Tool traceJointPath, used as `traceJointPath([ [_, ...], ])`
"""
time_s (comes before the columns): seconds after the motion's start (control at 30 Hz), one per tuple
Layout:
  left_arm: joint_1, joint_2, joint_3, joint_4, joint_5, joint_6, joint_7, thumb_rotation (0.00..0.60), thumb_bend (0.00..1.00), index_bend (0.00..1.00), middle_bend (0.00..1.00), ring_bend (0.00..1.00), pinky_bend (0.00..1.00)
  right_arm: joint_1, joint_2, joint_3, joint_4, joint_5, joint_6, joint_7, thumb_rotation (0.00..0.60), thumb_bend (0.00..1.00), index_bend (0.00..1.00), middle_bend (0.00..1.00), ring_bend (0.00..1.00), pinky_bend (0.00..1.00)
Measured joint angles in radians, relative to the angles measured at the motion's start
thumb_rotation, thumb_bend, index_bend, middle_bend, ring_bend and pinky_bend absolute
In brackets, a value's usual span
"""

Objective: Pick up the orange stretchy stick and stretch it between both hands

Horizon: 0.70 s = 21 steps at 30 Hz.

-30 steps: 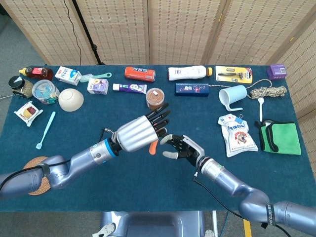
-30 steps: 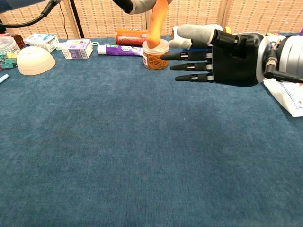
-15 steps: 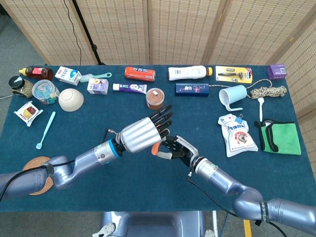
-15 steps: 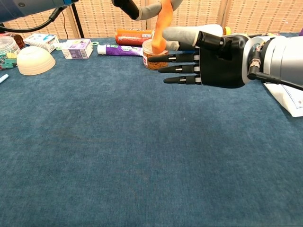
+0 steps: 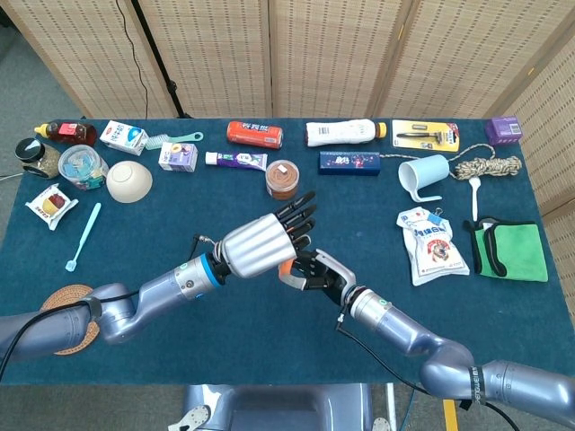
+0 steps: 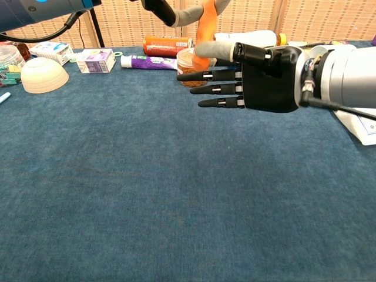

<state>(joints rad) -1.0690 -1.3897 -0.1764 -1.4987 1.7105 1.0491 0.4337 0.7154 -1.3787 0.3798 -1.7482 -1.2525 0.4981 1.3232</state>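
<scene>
The orange stretchy stick [image 6: 207,22] hangs down from my left hand [image 5: 262,244], which grips its upper end above the middle of the table. In the head view only a small orange piece of the stick [image 5: 286,266] shows below that hand. My right hand [image 6: 258,79] is right beside the stick's lower end, palm side on and fingers [image 6: 205,89] straight and apart, pointing left. Its thumb [image 6: 212,50] lies in front of the stick's tip; I cannot tell whether it touches. In the head view the right hand [image 5: 316,272] sits just under the left.
A jar of rubber bands [image 5: 283,179] stands just behind the hands. Along the back edge lie an orange tube [image 5: 254,134], toothpaste [image 5: 235,160] and a white bottle [image 5: 341,133]. A bowl [image 5: 129,180] is at the left; a blue cup [image 5: 423,175] and snack packet [image 5: 431,244] at the right.
My right hand has moved left, up to the stick's lower end, its thumb now in front of the tip. The left hand with the stick shifted slightly right.
</scene>
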Motion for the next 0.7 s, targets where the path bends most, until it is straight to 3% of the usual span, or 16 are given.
traceJointPath([
  [0.47,0.004,0.002,0.008,0.001,0.000,-0.004,0.005,0.600,0.51,0.83,0.34,0.15,0.00,-0.010,-0.004,0.007,-0.003,-0.008,-0.012,0.001,0.600,0.40,0.53,0.22,0.10,0.00],
  [0.7,0.004,0.001,0.009,0.000,0.001,-0.002,0.005,0.600,0.51,0.83,0.34,0.15,0.00,-0.013,-0.003,0.010,-0.004,-0.006,-0.016,-0.002,0.600,0.51,0.56,0.25,0.13,0.00],
])
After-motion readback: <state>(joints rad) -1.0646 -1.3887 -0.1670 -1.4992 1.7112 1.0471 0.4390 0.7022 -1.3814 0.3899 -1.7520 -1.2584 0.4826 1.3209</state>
